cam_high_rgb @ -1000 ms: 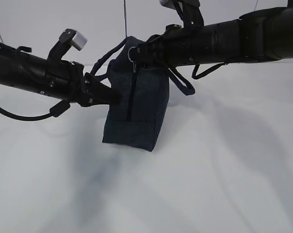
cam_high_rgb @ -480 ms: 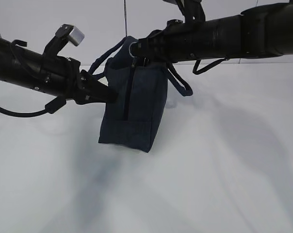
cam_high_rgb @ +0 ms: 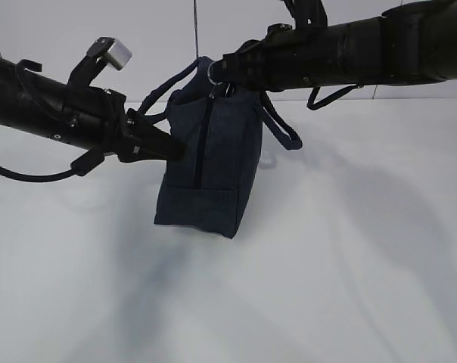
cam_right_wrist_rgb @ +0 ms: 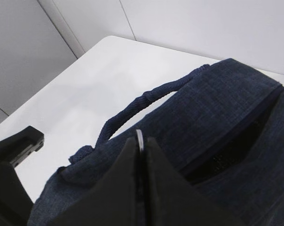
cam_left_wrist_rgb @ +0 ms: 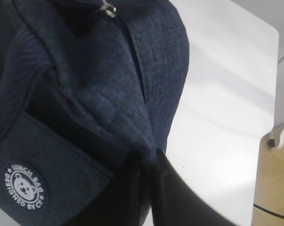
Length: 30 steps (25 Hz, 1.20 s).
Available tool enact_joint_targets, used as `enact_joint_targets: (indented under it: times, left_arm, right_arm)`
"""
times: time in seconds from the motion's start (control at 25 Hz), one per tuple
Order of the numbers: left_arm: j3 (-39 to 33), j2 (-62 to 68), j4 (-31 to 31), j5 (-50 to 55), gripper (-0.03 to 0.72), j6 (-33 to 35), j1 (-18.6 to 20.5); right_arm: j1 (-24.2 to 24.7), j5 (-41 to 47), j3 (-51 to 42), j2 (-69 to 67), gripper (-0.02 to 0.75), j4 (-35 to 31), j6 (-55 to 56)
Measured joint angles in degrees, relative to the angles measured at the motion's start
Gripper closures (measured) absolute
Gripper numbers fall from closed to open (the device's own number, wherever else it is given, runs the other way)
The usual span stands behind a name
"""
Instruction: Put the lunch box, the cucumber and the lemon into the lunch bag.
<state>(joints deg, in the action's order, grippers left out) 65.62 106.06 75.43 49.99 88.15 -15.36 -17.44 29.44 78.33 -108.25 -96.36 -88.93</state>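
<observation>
The dark navy lunch bag (cam_high_rgb: pixel 209 162) stands on end on the white table, zipper side facing the exterior camera. My left gripper (cam_high_rgb: pixel 179 151) is shut on the bag's fabric at its left edge; the left wrist view shows its jaws pinching a fold (cam_left_wrist_rgb: pixel 149 162) to the right of the round white logo (cam_left_wrist_rgb: pixel 24 186). My right gripper (cam_high_rgb: pixel 217 76) is shut on the metal ring pull (cam_right_wrist_rgb: pixel 139 139) at the bag's top end, with the zipper opening (cam_right_wrist_rgb: pixel 226 155) partly open beside it. The lunch box, cucumber and lemon are out of view.
The white table (cam_high_rgb: pixel 349 257) spreads around the bag. A loop handle (cam_high_rgb: pixel 281 128) hangs off the bag's right side and another (cam_right_wrist_rgb: pixel 132 110) arches over its left. The table's far edge and a wood floor (cam_left_wrist_rgb: pixel 273 183) show in the left wrist view.
My right gripper has risen slightly with the ring pull. The bag shifted a little to the left and tilted between one second ago and now. My left gripper keeps its grip.
</observation>
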Motion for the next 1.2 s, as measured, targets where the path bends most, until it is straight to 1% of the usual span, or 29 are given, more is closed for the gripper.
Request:
enact_joint_targets:
  times: [0.36, 0.6, 0.72, 0.8, 0.84, 1.04, 1.12, 1.2]
  left_arm:
    - [0.00, 0.00, -0.21, 0.22, 0.694, -1.56, 0.00]
    - [0.00, 0.00, 2.60, -0.21, 0.692, -1.69, 0.00]
    - [0.00, 0.00, 2.73, -0.30, 0.673, -2.17, 0.00]
    - [0.00, 0.00, 2.73, -0.30, 0.637, -3.02, 0.00]
    - [0.00, 0.00, 2.73, -0.04, 0.607, -3.46, 0.00]
    - [-0.12, 0.00, 2.61, 0.43, 0.413, -7.20, 0.00]
    - [-0.12, 0.00, 3.31, 0.43, 0.384, -9.00, 0.34]
    - [-0.12, 0.00, 5.13, 0.43, 0.373, -10.47, 0.45]
  right_arm:
    - [0.00, -0.09, 0.00, 0.00, 0.738, 0.13, -0.65]
    - [0.13, 0.16, 0.22, 0.00, 0.738, 0.13, -0.44]
    - [0.36, 0.95, 0.22, 0.02, 0.738, 0.13, 0.26]
    - [0.36, 1.32, 0.22, 0.12, 0.738, 0.22, 0.76]
    - [0.36, 1.35, 0.22, 0.12, 0.738, 0.37, 0.99]
    - [0.54, 1.84, 0.30, 0.12, 0.738, 2.43, 3.15]
    - [0.59, 1.95, 0.30, 0.24, 0.738, 2.94, 3.65]
    - [0.59, 2.16, 0.35, 0.24, 0.738, 3.21, 3.77]
